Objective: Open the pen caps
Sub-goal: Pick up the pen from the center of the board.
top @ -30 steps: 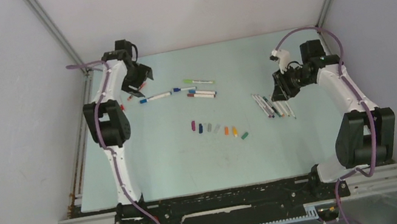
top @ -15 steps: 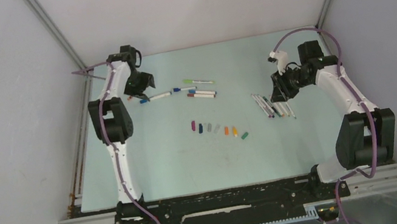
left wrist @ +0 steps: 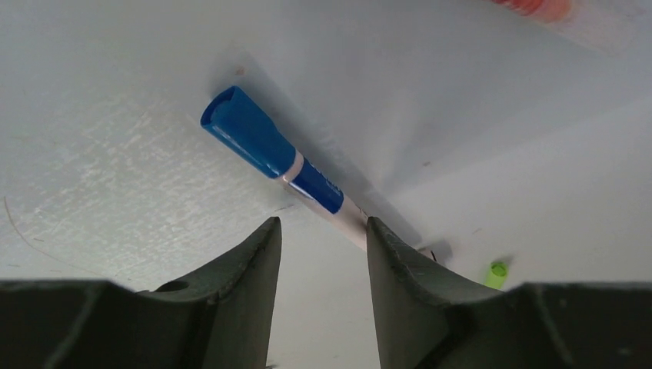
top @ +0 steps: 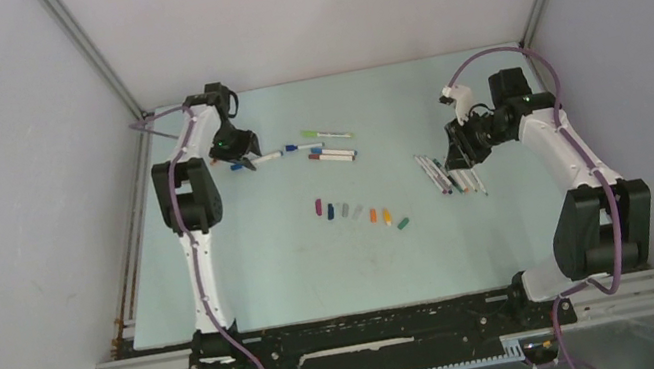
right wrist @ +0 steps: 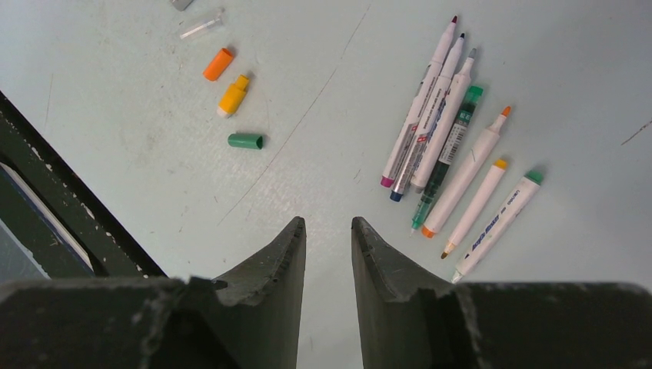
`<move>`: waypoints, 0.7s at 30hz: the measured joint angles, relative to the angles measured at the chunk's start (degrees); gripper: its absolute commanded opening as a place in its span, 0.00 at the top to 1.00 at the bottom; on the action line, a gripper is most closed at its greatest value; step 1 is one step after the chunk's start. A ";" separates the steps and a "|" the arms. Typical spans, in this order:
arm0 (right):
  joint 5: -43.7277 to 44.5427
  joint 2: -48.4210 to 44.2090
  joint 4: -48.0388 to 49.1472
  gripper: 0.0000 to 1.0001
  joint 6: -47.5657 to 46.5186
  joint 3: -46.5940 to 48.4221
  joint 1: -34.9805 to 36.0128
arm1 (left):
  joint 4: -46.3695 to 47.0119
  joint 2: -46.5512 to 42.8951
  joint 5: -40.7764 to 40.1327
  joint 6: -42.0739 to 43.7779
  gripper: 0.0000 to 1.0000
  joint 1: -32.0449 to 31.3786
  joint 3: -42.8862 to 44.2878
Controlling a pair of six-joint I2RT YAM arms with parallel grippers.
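Note:
A white pen with a blue cap (left wrist: 247, 137) lies on the table right in front of my left gripper (left wrist: 323, 225). The jaws stand open, low over the table, and the pen's barrel (left wrist: 347, 217) runs to the inner edge of the right finger. From above, that gripper (top: 237, 155) is at the left end of this pen (top: 260, 159). More capped pens (top: 331, 154) lie to its right. My right gripper (right wrist: 328, 224) hangs open and empty above several uncapped pens (right wrist: 440, 123). Loose pen caps (top: 358, 211) form a row mid-table.
In the right wrist view, an orange cap (right wrist: 217, 64), a yellow cap (right wrist: 232, 95) and a green cap (right wrist: 245, 141) lie left of the uncapped pens. A green pen end (left wrist: 497, 273) shows behind the left gripper's right finger. Grey walls enclose the table (top: 298, 271).
My left gripper has dropped toward the blue-capped pen's left end and its jaws have narrowed. The right arm has barely moved.

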 measured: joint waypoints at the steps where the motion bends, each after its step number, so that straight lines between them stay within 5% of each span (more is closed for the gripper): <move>1: 0.00 -0.02 -0.02 0.69 0.00 -0.02 0.00 | 0.00 0.46 0.20 0.02 0.52 0.00 0.00; 21: -0.02 -1.14 0.02 0.69 -0.02 -0.07 0.00 | 3.23 -1.22 1.31 2.08 0.70 0.04 -5.51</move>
